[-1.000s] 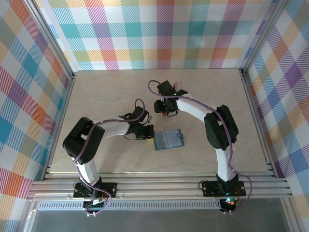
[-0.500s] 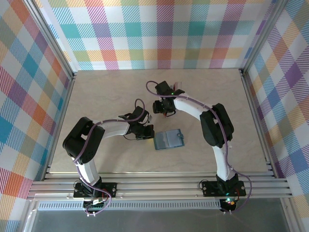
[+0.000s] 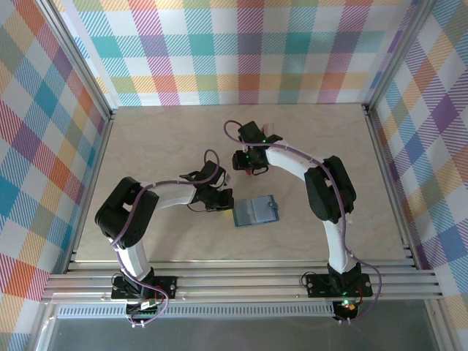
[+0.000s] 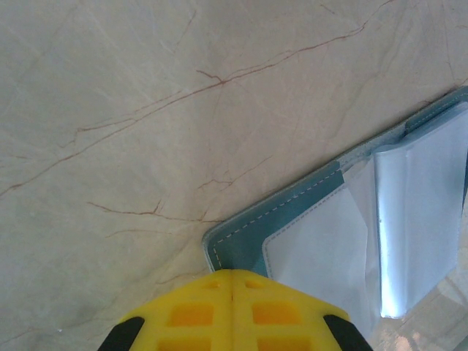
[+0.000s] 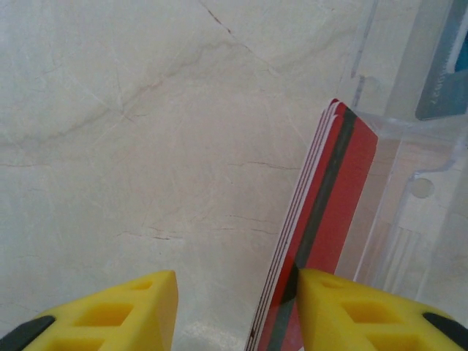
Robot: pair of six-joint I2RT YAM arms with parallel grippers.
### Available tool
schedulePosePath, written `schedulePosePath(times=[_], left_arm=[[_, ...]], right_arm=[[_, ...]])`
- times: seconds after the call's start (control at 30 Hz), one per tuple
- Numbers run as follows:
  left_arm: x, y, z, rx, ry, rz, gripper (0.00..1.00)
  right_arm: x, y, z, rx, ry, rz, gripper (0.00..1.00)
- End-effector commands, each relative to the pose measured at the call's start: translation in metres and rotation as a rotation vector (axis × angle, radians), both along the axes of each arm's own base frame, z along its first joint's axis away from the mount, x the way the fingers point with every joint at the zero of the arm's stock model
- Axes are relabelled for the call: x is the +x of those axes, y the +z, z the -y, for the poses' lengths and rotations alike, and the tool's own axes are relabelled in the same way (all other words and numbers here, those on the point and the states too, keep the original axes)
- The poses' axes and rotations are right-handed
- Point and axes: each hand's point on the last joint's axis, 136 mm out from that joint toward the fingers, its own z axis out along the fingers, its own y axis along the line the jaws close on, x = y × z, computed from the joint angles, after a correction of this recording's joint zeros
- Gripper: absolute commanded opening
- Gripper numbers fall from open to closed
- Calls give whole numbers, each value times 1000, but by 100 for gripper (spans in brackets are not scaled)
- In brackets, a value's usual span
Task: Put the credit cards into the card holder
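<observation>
1. Hardly anything has shifted in the last second. The right arm's elbow swayed slightly left and came back, while the card holder and the left arm lie as before.
2. The red credit cards [image 5: 322,219] are a thin stack of stiff, glossy plastic with a dark stripe. They are tipped up on edge and lean against one finger of the right gripper [image 5: 234,292], whose fingers are spread, with a clear gap on the stack's other side. A blue card [image 5: 446,66] lies in the clear case [image 5: 409,183] just beside them.
3. The card holder [image 3: 256,210] lies open on the table, apart from the cards and nearer the arm bases. It is soft teal with pale stitching and limp, shiny sleeves [image 4: 409,219].
4. The left gripper [image 4: 232,292] has its fingers pressed together at the holder's corner; I cannot tell whether they touch it.
5. Likely risks:
   - The slick cards may fan out or topple as the fingers close, since nothing steadies their free side.
   - The rigid case wall could snag a finger.
   - The floppy sleeve may buckle when a card is pushed in.
   - The smooth marbled table [image 3: 161,146] would let the holder slide.
</observation>
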Motion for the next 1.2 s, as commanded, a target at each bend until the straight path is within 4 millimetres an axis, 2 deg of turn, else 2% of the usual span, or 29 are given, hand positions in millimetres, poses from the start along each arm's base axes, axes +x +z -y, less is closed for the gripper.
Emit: schedulePosePath(times=[0.0, 0.83, 1.17], left_arm=[[-23, -33, -12, 93, -10, -90, 1], [-22, -33, -12, 94, -10, -91, 1], [-22, -33, -12, 96, -10, -90, 1]], right_arm=[[-10, 7, -12, 55, 57, -6, 45], [-14, 22, -5, 62, 52, 23, 33], [-16, 27, 5, 23, 33, 34, 27]])
